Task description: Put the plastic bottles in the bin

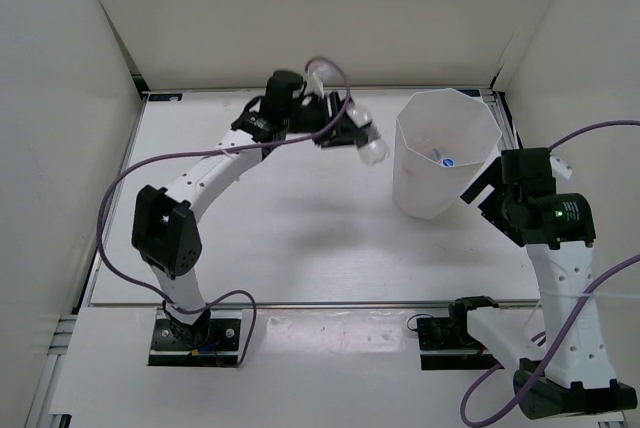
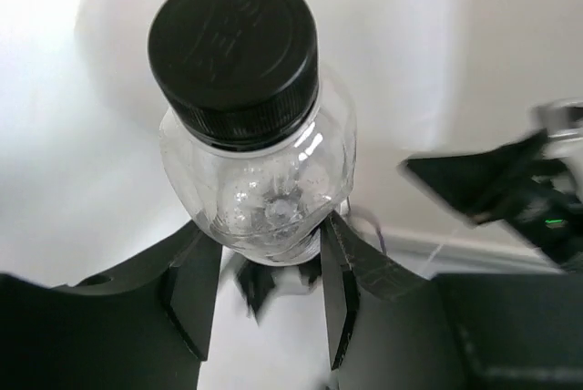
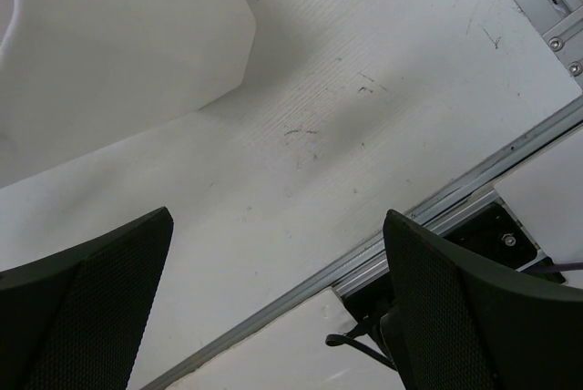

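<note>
1. The left gripper (image 2: pixel 269 230) is closed partway onto the black-capped bottle (image 2: pixel 260 180). Its two fingers (image 2: pixel 187 294) press the clear lower body from either side, and the black cap (image 2: pixel 234 44) points back toward the wrist.
2. In the overhead view this bottle (image 1: pixel 371 145) hangs above the table at the far middle. It is just left of the bin (image 1: pixel 425 193) and has not yet passed over the rim.
3. The right gripper (image 3: pixel 278 219) is spread wide with nothing between its fingers. It hovers over the table (image 3: pixel 364 135) near the right side of the bin (image 3: pixel 109 35).
4. A small blue-and-white item (image 1: pixel 447 160) lies inside the bin, probably one of the other bottles.
5. Handling, as I judge it: the bottle looks empty, so it should be very light. Its thin clear wall is likely smooth and slippery, and it would dent under a hard squeeze.
6. The stiffest places to hold look like the shoulder just under the cap and the base. The present grip sits low on the body, so the capped end could swing if the arm moves sharply.
7. A drop into the bin should do the bottle no harm.
</note>
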